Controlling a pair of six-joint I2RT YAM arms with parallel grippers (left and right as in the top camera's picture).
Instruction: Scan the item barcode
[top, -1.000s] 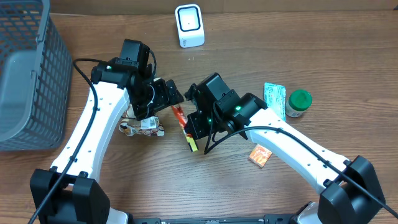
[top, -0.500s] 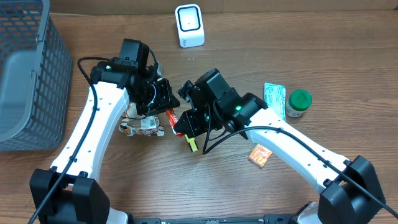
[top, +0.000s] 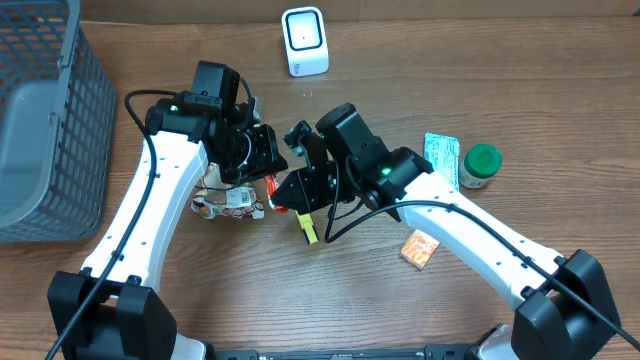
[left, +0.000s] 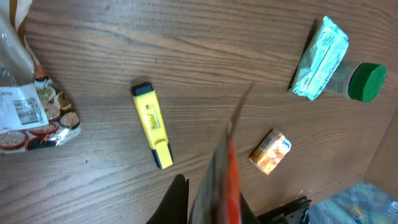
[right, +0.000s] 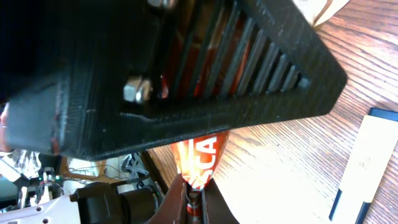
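Note:
The item is a thin red sachet (top: 272, 185) held up between both arms over the table's middle. My left gripper (top: 266, 168) is shut on one end of it; in the left wrist view the sachet (left: 225, 168) runs edge-on up from the shut left gripper (left: 211, 206). My right gripper (top: 289, 192) is shut on the other end; the right wrist view has the orange-red sachet (right: 200, 155) pinched in the right gripper (right: 194, 200), with the left gripper's black body (right: 186, 74) close above. The white barcode scanner (top: 304, 41) stands at the back. A barcode shows on the snack bag.
A yellow highlighter (top: 308, 230) lies below the grippers. A snack bag (top: 228, 205) sits left of it. An orange box (top: 419, 249), a teal packet (top: 441, 157) and a green-lidded jar (top: 481, 165) are to the right. A grey basket (top: 40, 120) fills the left edge.
My left gripper has shut on the sachet's free end. The right gripper has swung left and tilted, still holding the sachet.

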